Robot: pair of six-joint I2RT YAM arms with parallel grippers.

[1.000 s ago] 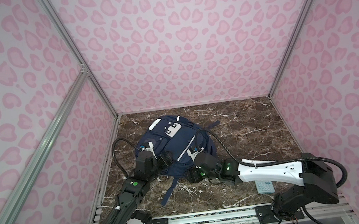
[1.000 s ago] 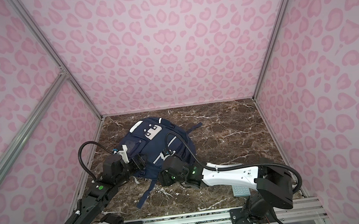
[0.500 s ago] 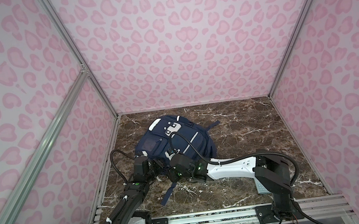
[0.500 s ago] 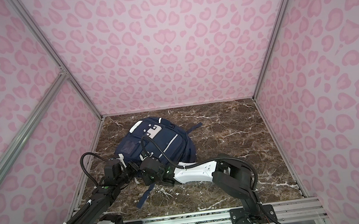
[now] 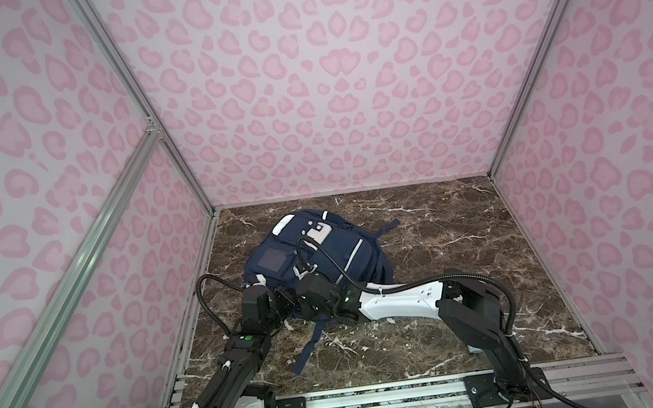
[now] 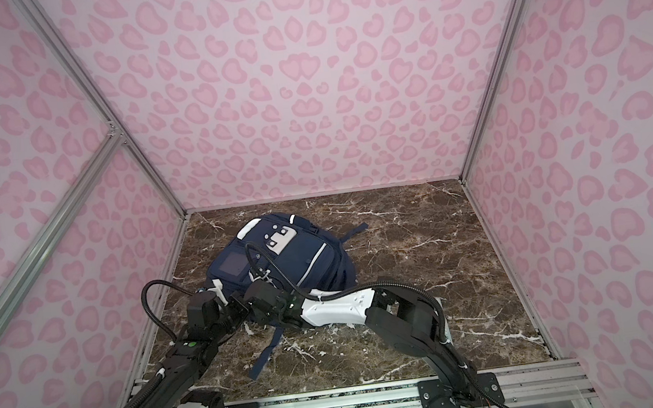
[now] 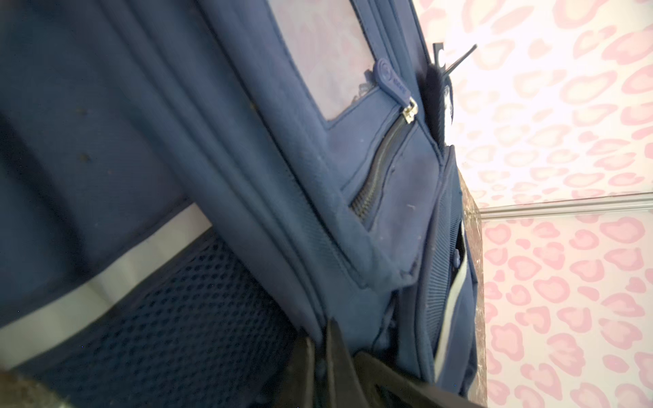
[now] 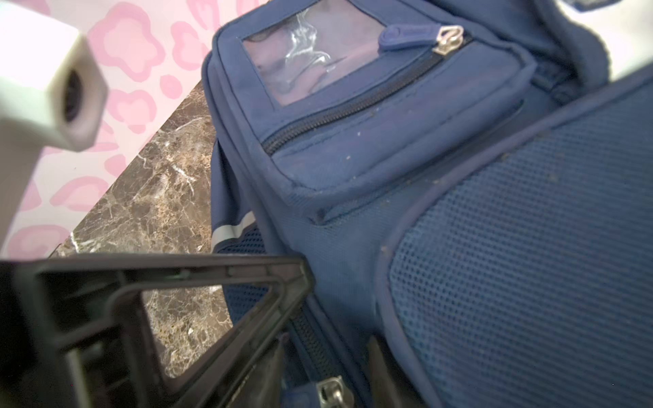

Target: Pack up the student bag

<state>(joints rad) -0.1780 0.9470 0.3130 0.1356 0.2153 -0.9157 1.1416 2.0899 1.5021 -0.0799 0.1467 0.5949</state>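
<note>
The student bag (image 5: pixel 346 248) (image 6: pixel 305 253), navy with white stripes and a white dotted flap, lies front-up on the marble floor at the back left. Both grippers meet at its near left corner. My left gripper (image 5: pixel 283 298) (image 6: pixel 239 301) (image 7: pixel 319 339) is shut, pinching a fold of bag fabric beside the mesh side pocket (image 7: pixel 183 318). My right gripper (image 5: pixel 301 302) (image 6: pixel 253 305) (image 8: pixel 327 356) is part open over the zipper seam, one finger on each side. The metal slider and blue pull tab (image 8: pixel 332 392) sit between its fingers.
A loose navy strap (image 5: pixel 308 349) trails from the bag towards the front edge. A small grey flat object (image 5: pixel 474 349) lies half hidden under the right arm near the front rail (image 5: pixel 380 400). Pink patterned walls (image 5: pixel 345 85) close in three sides.
The right arm has swung left and closed in on the bag's near left corner. The left gripper has shut on the fabric and the right has narrowed onto the zipper seam. The bag has hardly moved.
</note>
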